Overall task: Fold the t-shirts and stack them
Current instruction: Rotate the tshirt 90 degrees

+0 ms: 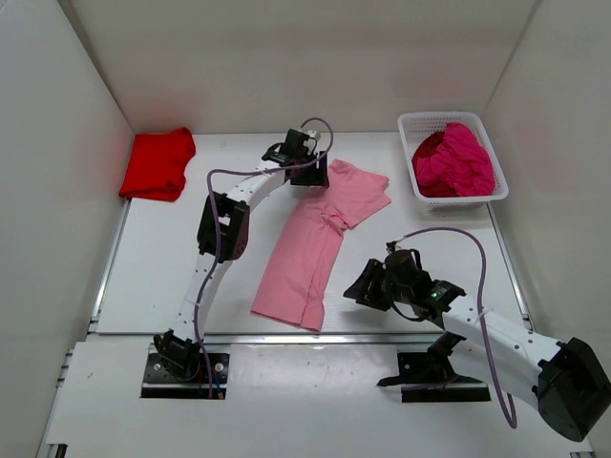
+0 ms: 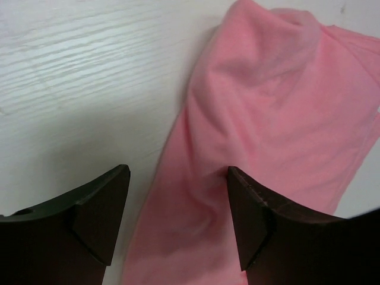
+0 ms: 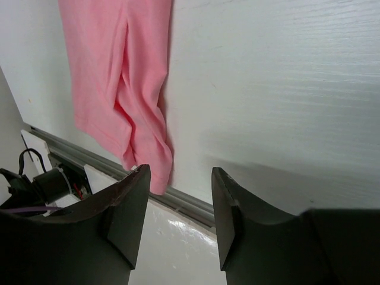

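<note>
Top view. Table (image 1: pixel 162 277) takes the middle of the frame.
- Folded t-shirt (image 1: pixel 158 164): upper left, on the table's far left corner, by the left wall.
- Mesh basket (image 1: pixel 412 122): upper right, on the far right corner. Heaped t-shirts (image 1: pixel 456 160) lie inside it.
- Lengthwise-folded t-shirt (image 1: pixel 310 253): centre, flat on the table, running diagonally from lower centre up towards the basket and well apart from it.
- Left gripper (image 1: pixel 315 174): over that shirt's upper left end.
- Right gripper (image 1: pixel 363 289): right of the shirt's lower end, over bare table, apart from the cloth.
</note>
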`<action>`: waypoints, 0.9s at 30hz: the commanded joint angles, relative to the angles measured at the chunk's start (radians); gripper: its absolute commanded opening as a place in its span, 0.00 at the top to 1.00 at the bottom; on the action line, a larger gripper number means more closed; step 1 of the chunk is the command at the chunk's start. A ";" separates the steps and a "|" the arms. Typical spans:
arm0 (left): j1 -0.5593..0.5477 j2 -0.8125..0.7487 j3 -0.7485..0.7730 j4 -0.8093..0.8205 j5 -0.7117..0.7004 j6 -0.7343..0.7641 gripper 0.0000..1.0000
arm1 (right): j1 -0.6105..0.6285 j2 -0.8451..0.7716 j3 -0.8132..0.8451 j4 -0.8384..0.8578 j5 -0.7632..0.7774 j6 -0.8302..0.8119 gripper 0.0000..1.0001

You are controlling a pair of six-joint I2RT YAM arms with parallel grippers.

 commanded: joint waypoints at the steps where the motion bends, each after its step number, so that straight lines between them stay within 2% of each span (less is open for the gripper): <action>1: -0.029 0.024 0.061 -0.013 -0.018 0.018 0.28 | -0.004 -0.012 0.049 0.002 -0.041 -0.032 0.57; 3: -0.037 0.051 0.076 0.012 0.013 -0.013 0.35 | -0.010 -0.021 0.051 -0.008 -0.052 -0.035 0.58; 4: -0.039 0.054 0.087 0.023 0.016 -0.020 0.48 | -0.019 -0.022 0.045 -0.010 -0.056 -0.043 0.58; 5: -0.040 0.065 0.101 0.024 0.007 -0.037 0.66 | -0.031 -0.034 0.033 -0.011 -0.065 -0.040 0.58; 6: -0.039 0.074 0.105 0.030 0.004 -0.052 0.76 | -0.045 -0.044 0.037 -0.013 -0.076 -0.052 0.58; 7: -0.034 0.077 0.125 0.030 -0.013 -0.066 0.93 | -0.057 -0.054 0.034 -0.024 -0.082 -0.060 0.57; 8: -0.030 0.076 0.142 0.030 -0.015 -0.077 1.00 | -0.052 -0.062 0.029 -0.025 -0.093 -0.057 0.58; 16: 0.110 0.036 0.185 0.049 -0.033 -0.203 1.00 | -0.149 -0.128 -0.024 -0.082 -0.150 -0.098 0.57; 17: 0.121 0.033 0.179 0.061 0.000 -0.203 0.94 | -0.159 -0.137 -0.027 -0.084 -0.154 -0.112 0.57; 19: 0.144 0.036 0.170 0.058 0.054 -0.204 0.54 | -0.185 -0.133 -0.020 -0.097 -0.167 -0.119 0.53; 20: 0.141 0.038 0.162 0.041 0.063 -0.183 0.45 | -0.194 -0.121 -0.015 -0.094 -0.167 -0.136 0.52; 22: 0.121 0.015 0.162 -0.003 0.037 -0.136 0.07 | -0.203 -0.113 -0.012 -0.110 -0.158 -0.145 0.52; 23: 0.115 -0.010 0.148 -0.035 0.018 -0.113 0.02 | -0.190 -0.095 0.003 -0.093 -0.159 -0.155 0.51; 25: 0.110 -0.077 0.071 -0.054 -0.019 -0.085 0.01 | -0.177 -0.064 0.025 -0.082 -0.141 -0.172 0.50; 27: 0.127 -0.230 -0.057 -0.010 -0.058 -0.073 0.02 | -0.147 -0.009 0.048 -0.050 -0.131 -0.173 0.50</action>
